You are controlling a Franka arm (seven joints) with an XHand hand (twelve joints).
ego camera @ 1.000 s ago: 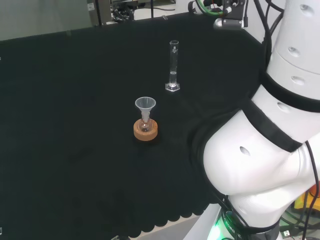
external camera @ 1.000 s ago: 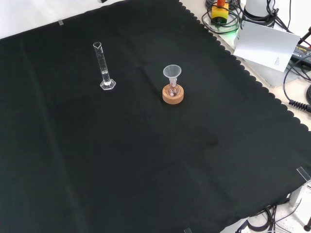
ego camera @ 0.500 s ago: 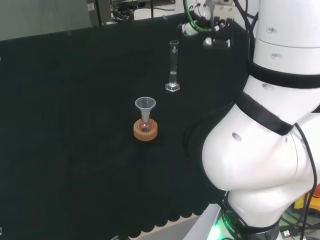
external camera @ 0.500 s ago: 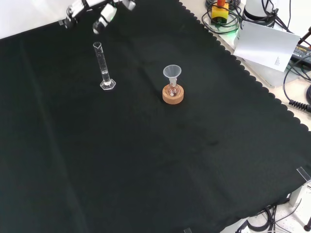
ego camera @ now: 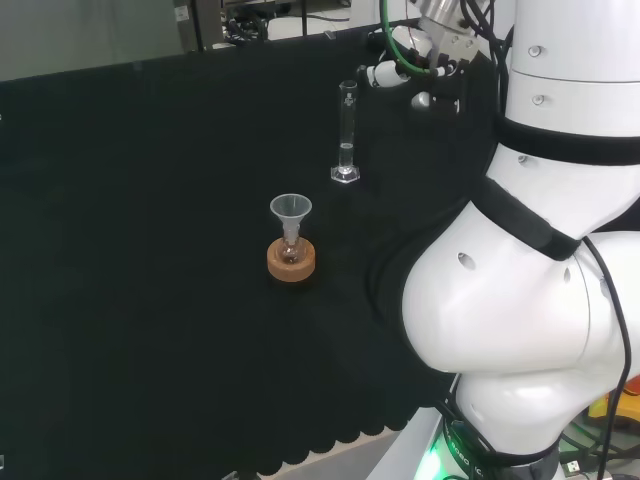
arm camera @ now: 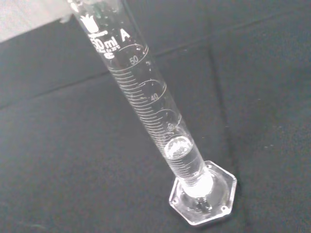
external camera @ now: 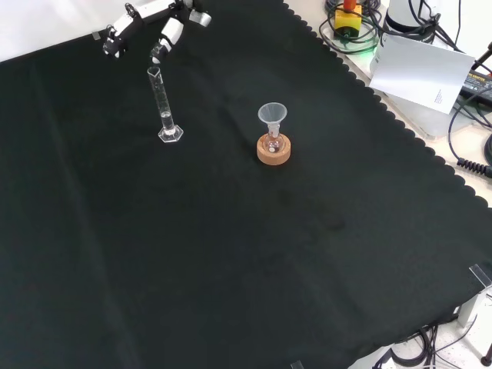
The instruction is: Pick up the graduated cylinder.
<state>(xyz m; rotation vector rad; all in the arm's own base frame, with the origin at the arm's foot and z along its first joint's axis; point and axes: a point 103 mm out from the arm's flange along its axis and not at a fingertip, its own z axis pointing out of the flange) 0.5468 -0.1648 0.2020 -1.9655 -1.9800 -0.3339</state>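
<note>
A clear glass graduated cylinder (ego camera: 346, 133) (external camera: 163, 104) (arm camera: 150, 109) stands upright on its hexagonal foot on the black cloth. A little clear liquid sits at its bottom. The black and white hand (ego camera: 415, 72) (external camera: 147, 21) hovers near the cylinder's top, to its right in the head view and just beyond it in the front view. Its fingers are stretched out and relaxed, apart from the glass, holding nothing.
A clear funnel (ego camera: 290, 216) (external camera: 271, 118) stands in a small flask on a cork ring (ego camera: 291, 261) (external camera: 274, 151), nearer the arm's base than the cylinder. The arm's big white links (ego camera: 540, 250) stand at the head view's right. Cables and a paper sheet (external camera: 423, 65) lie beyond the cloth's scalloped edge.
The hand has come in toward the cylinder's top and dropped a little lower over the last second. The cylinder and the funnel have not moved.
</note>
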